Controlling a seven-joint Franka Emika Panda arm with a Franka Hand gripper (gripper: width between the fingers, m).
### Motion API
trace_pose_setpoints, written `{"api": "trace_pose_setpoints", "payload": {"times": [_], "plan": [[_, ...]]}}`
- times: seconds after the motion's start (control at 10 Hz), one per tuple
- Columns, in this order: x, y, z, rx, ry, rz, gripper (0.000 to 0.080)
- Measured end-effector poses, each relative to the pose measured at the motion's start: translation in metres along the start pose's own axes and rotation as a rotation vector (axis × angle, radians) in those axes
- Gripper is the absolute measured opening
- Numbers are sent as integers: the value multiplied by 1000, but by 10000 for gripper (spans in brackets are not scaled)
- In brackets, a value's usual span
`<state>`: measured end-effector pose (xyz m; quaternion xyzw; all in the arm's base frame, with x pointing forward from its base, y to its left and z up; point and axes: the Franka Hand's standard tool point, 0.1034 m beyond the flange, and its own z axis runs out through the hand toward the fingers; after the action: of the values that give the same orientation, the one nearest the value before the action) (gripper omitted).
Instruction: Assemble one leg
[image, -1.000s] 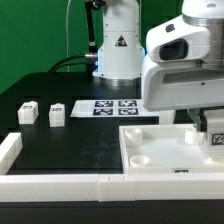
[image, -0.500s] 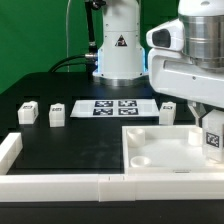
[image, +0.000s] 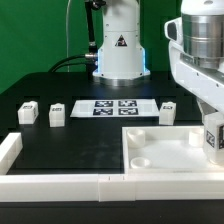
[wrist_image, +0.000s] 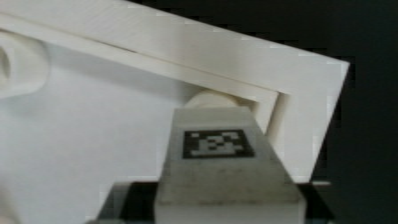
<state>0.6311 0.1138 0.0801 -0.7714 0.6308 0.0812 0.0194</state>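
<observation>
My gripper (image: 212, 126) is at the exterior view's right edge, shut on a leg (image: 214, 139), a small white block with a black-and-white marker. It holds the leg upright over the near right corner of the large white panel (image: 160, 150). In the wrist view the leg (wrist_image: 217, 150) sits between the jaws of my gripper (wrist_image: 217, 196), its far end at a round corner socket (wrist_image: 217, 100) of the panel (wrist_image: 89, 140). I cannot tell if it is seated. Three more legs stand on the black table: two at the left (image: 28, 112) (image: 57, 115), one (image: 168, 112) behind the panel.
The marker board (image: 115, 107) lies flat in front of the robot base (image: 118, 45). A long white bar (image: 60, 184) runs along the front edge, and another white bar (image: 9, 150) stands at the front left.
The arm's wrist and body have turned. The held leg has stayed over the panel's near right corner.
</observation>
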Motion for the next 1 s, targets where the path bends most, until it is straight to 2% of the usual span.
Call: {"api": "trace_pose_setpoints", "payload": {"times": [0.1,0.2,0.3,0.4,0.6,1.0], "plan": [[-1,0,0,0,-1,-30,292],[-1,0,0,1,-1,-31,479],[-2,0,1,1,-1,-106,594],[-2,1,1,0,-2,-231,594],[-3,2,1,-1,-2,-525,646],[1,1,1,-11,14,-1156,649]]}}
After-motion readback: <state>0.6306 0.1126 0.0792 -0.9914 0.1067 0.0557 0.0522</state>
